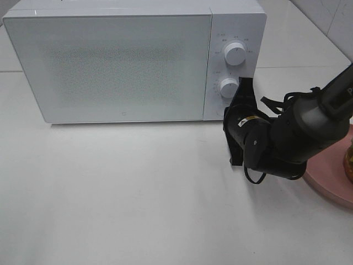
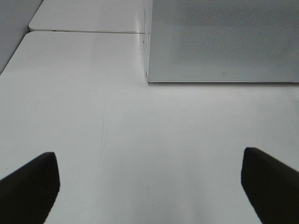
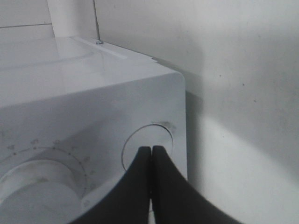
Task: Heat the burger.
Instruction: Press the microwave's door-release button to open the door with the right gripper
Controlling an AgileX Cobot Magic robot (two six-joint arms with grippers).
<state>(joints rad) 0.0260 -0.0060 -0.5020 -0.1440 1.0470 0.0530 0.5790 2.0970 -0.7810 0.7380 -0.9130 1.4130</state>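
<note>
A white box-shaped microwave oven (image 1: 110, 66) is seen on a white tabletop (image 1: 138, 210), its frosted door closed. The black right gripper (image 3: 150, 150) is brought up to the microwave's control panel with its two fingers pressed together and nothing between them. The tips are met over a round, flush white button (image 3: 145, 136) at the bottom of that panel, just below the lower round white dial (image 1: 228, 87). Whether the button is actually touched cannot be told.

The black left gripper (image 2: 149, 163) is shown only by its own wrist camera. It is held above bare tabletop in front of the microwave, toward the door end away from the panel. Its fingers (image 2: 30, 186) are spread wide apart and nothing is held.

A round pink plate (image 1: 331, 176) is set beyond the panel end of the microwave, well apart from it and nearer the table's front. The burger (image 1: 349, 160) is carried on that plate, and only a glossy amber-brown sliver of it is caught at the picture's edge.
</note>
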